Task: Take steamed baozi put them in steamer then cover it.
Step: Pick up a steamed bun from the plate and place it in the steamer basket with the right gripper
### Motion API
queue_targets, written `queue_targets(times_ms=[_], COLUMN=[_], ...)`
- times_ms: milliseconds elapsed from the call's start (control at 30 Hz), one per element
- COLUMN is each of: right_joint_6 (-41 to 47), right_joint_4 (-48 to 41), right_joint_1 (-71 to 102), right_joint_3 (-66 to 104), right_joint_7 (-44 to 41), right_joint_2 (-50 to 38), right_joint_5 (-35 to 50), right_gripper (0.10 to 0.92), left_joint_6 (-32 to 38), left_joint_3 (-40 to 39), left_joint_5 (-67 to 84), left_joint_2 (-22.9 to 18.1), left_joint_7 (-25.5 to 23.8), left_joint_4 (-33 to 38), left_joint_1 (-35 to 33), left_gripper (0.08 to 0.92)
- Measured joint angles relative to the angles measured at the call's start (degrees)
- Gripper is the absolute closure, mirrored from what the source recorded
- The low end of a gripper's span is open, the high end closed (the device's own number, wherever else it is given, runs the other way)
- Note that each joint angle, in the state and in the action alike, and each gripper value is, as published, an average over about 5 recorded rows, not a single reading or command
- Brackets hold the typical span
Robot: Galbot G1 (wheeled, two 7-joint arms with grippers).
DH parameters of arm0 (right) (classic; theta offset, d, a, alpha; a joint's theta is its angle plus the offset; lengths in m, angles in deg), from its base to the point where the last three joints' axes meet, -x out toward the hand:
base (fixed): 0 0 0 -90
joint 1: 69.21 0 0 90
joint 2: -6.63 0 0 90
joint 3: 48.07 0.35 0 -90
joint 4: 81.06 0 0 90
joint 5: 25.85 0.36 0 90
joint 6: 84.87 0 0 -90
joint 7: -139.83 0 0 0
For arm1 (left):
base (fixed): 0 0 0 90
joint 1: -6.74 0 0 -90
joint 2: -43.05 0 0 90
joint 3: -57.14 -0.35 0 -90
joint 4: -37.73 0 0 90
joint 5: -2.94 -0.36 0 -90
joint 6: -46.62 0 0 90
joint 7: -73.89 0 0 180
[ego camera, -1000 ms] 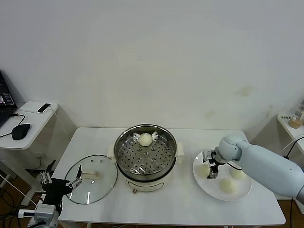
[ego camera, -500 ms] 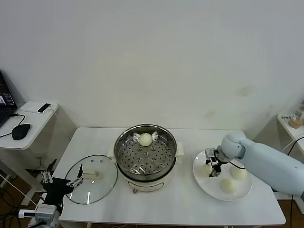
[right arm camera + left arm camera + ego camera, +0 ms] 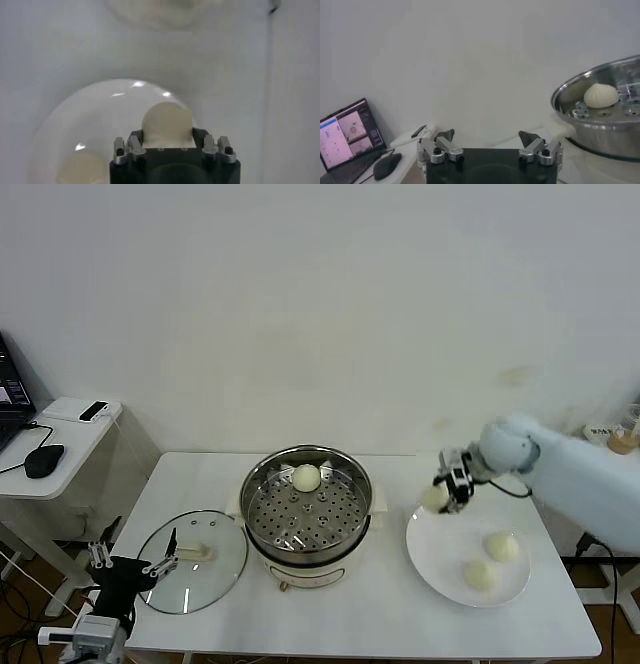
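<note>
My right gripper [image 3: 446, 489] is shut on a cream-white baozi [image 3: 435, 497], held in the air above the left edge of the white plate [image 3: 435, 554]. In the right wrist view that baozi [image 3: 167, 124] fills the space between the jaws of the right gripper [image 3: 167, 136]. Two more baozi [image 3: 501, 546] [image 3: 480, 575] lie on the plate. One baozi [image 3: 306, 477] sits on the perforated tray at the back of the steamer [image 3: 307, 552]. The glass cover [image 3: 191, 559] lies flat on the table left of the steamer. My left gripper [image 3: 128, 566] is parked open near the cover's left edge.
A side table [image 3: 60, 436] at the far left carries a mouse [image 3: 43, 460], a laptop and a small device. The steamer [image 3: 600, 120] with its baozi [image 3: 601, 95] shows beyond the open left gripper [image 3: 487, 141]. A small shelf [image 3: 612, 446] stands at the far right.
My right gripper closed on a baozi on the plate and lifted it up off the plate. The left arm did not move.
</note>
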Motion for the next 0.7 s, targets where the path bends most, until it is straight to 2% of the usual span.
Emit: queue_targets(times_ms=[333,700], right_joint_6=[4.7,9.8], right_joint_4=[2.1,-1.4], right_joint_1=[-13.1,-15.8], right_joint_3=[-6.3,-9.7], right_joint_7=[2.4,6.7], right_joint_2=[7.3,21.4], right_joint_5=[9.4,18.6], right_gripper=[0.394,0.389], left_joint_6=[0.0,0.0], left_joint_3=[-0.5,0.4], left_joint_5=[-0.8,-1.0], left_joint_2=[-0.3,-0.5], left_joint_7=[0.0,0.1], left_joint_4=[0.8,0.1], left_joint_1=[-0.2,-0.3], left_gripper=[0.177,0.177])
